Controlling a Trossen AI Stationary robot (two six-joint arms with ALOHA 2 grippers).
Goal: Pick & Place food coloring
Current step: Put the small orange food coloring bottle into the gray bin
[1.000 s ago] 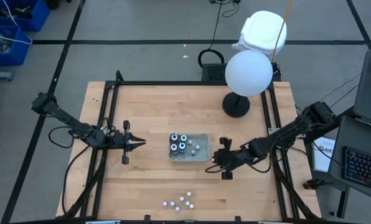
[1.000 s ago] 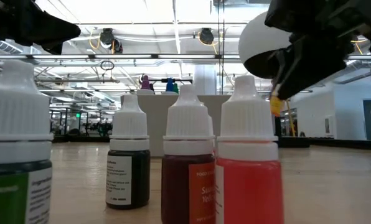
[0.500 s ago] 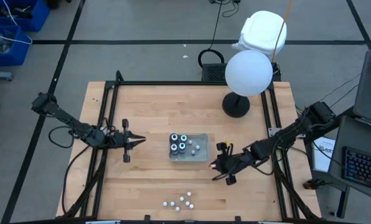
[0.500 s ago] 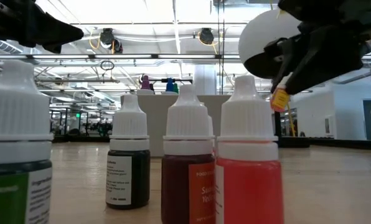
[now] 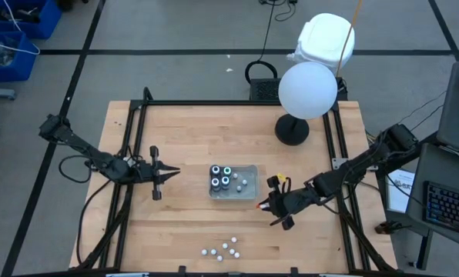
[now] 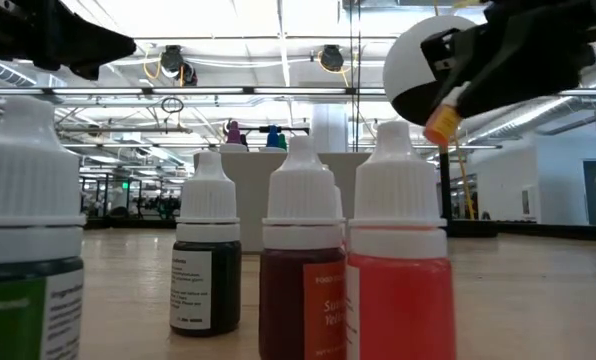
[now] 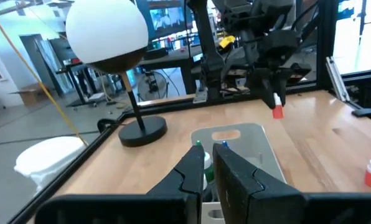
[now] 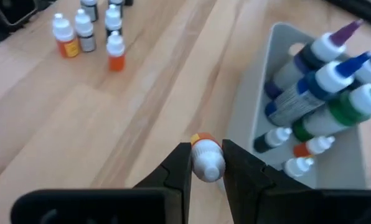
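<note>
White-capped orange dropper bottle point(image 8: 206, 158) sits clamped between the jaws of the right gripper point(image 5: 277, 206), lifted off the counter point(image 5: 191, 131) just beside the right edge of the clear tray point(image 5: 252, 168). In the low view the same bottle point(image 6: 443, 124) hangs up high, well above the standing group.

Progress, judged: partway. Clear tray already holds several food coloring bottles point(image 8: 325, 81): upright ones with green, blue and purple tips, plus a few smaller white-capped ones standing in its other half. Still loose on the counter near the front edge: a small cluster of bottles point(image 5: 224, 249); the right wrist view shows at least six there point(image 8: 86, 28), orange and dark. So one bottle is in transit and the cluster is still to go.

Left gripper point(image 5: 165, 175) waits off the tray's left side, jaws together, holding nothing; in its wrist view they point(image 7: 211, 171) point toward the tray.

Surroundings: white globe lamp point(image 5: 307, 90) on a dark round base at the back of the counter, well apart from the tray. Black frame rails run along both sides. Nothing lies between the held bottle and the tray; the larger bottles crowd one end, so free room looks to be in the half with the smaller bottles.
</note>
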